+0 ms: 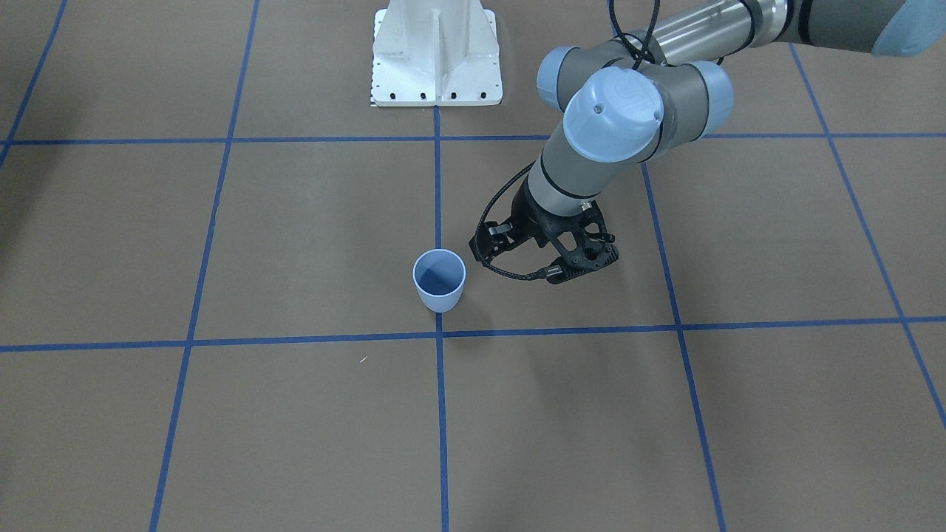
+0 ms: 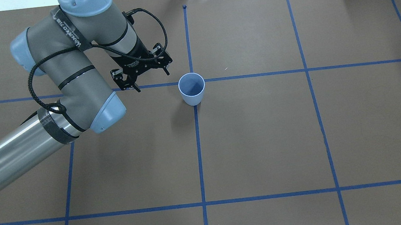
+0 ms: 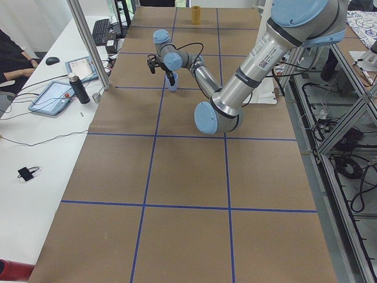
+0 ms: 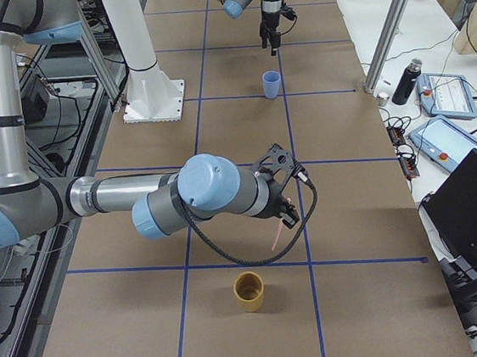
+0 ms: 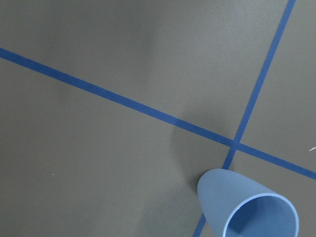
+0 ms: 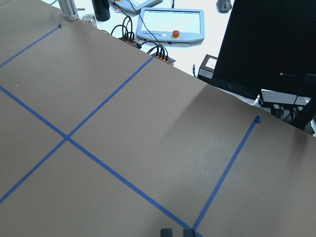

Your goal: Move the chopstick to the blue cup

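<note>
The blue cup stands upright on a tape crossing and holds nothing; it also shows in the front view and the left wrist view. My left gripper hangs just beside the cup, a little above the table, with its jaws apart and nothing in them. In the exterior right view my right gripper is high over the table's other end, and a thin pink chopstick hangs slanted from it. The right wrist view shows two dark fingertips close together.
A yellow-brown cup stands upright just in front of the right gripper. The white arm base is bolted at the robot's side of the table. Tablets, a bottle and cables lie along the operators' bench.
</note>
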You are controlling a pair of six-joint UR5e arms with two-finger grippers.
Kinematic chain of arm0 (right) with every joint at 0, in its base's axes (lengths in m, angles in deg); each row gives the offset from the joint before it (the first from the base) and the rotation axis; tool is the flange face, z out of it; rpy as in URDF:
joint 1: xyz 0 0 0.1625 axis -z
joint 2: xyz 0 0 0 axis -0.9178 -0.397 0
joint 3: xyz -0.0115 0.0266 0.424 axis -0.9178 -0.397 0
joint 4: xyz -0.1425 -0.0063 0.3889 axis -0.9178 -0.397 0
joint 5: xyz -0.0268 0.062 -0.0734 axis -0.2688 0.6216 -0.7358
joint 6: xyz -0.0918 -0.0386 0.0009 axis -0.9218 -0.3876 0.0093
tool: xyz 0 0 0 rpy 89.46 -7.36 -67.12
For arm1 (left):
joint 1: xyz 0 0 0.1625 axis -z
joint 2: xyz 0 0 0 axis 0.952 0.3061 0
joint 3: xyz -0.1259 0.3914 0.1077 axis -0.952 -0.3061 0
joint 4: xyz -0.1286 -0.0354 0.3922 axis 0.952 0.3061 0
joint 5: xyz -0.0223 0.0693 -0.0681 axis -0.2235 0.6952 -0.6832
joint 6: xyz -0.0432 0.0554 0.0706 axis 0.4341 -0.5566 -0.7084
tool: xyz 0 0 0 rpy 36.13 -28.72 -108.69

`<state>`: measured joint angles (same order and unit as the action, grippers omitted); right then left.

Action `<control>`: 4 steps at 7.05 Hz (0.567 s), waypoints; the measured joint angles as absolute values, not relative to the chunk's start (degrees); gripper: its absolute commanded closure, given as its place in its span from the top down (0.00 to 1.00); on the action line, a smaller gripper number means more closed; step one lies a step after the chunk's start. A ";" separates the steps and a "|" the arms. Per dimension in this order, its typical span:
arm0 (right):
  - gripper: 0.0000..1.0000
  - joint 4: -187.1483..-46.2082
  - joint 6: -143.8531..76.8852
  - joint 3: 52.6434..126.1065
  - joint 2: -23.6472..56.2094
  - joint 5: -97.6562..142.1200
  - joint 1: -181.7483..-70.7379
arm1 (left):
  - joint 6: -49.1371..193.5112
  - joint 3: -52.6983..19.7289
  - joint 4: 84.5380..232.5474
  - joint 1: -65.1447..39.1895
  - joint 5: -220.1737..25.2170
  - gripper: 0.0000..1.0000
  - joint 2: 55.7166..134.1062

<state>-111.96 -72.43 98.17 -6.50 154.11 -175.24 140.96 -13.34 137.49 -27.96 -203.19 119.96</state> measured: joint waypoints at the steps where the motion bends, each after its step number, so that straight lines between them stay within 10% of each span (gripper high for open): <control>1: 0.00 -113.76 -65.79 99.18 -2.43 153.74 -172.53 | 140.70 -13.90 137.60 -27.71 -203.13 0.98 119.79; 4: 0.00 -116.81 -41.15 99.46 11.48 150.27 -159.63 | 131.72 -16.77 137.61 -22.48 -203.04 0.98 117.03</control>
<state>-116.81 -41.15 99.46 11.48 150.27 -159.63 131.72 -16.77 137.61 -22.48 -203.04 117.03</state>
